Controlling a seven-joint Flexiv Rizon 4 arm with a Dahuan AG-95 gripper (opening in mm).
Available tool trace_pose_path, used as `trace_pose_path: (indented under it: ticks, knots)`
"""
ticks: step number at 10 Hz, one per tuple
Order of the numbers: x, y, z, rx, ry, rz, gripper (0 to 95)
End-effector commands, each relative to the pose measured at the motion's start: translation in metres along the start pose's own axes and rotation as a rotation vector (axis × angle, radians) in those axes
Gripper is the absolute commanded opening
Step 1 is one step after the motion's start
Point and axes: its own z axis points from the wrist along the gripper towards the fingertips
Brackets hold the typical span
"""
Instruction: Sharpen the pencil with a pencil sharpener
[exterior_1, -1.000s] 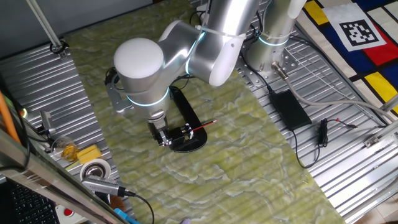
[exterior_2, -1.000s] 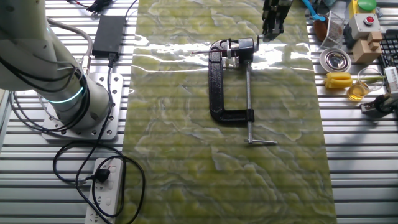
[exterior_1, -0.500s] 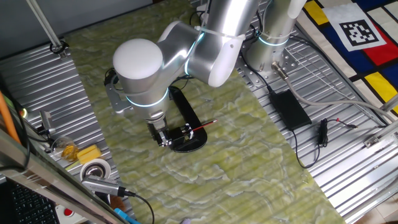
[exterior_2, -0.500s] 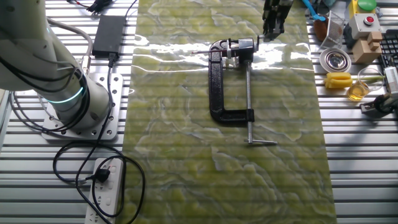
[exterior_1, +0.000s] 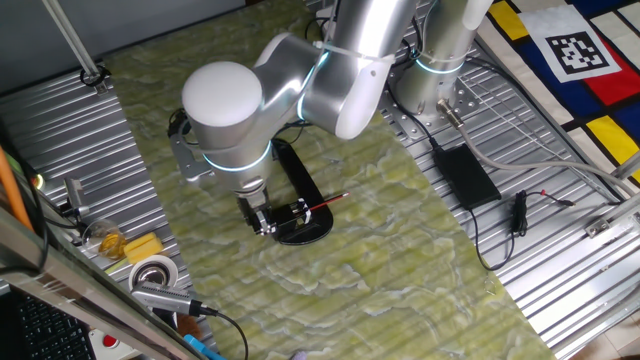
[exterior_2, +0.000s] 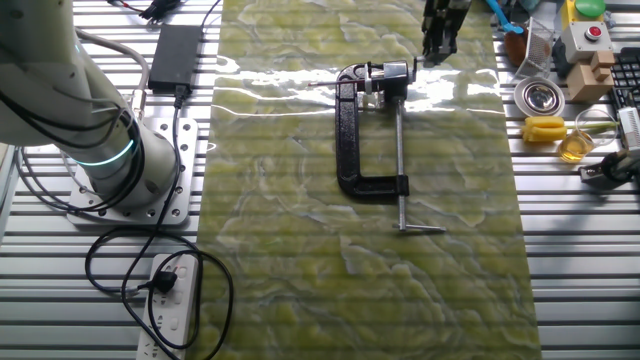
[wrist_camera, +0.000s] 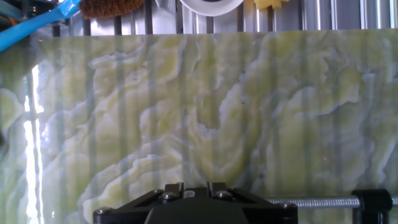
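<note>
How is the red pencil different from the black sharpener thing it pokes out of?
The pencil is red, thin and straight; the pencil sharpener is black with a C-shaped frame. The pencil is small, while the pencil sharpener is much bigger and has a long silver rod. The pencil slants up off the mat; the pencil sharpener lies flat on it. Both sit together on the green mat, close to the tool.

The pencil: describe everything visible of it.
The pencil is thin, short and red, lying nearly flat and slanted over the black oval base of the pencil sharpener. Its lower end points into the sharpener's small white parts beside the gripper; its upper end pokes out past the base. The fingers do not touch it.
</note>
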Motion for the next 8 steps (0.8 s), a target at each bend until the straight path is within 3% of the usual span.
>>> trace_pose_path:
  ticks: [1,2,5,8]
  knots:
    - [-0.003,-0.035,-0.051,-0.032,0.125,-0.105,19.0]
    - [-0.002,-0.036,-0.051,-0.029,0.123,-0.107,0.0]
    - [-0.001,-0.037,-0.048,-0.021,0.120,-0.122,0.0]
    - [0.005,-0.046,-0.031,-0.020,0.108,-0.153,0.0]
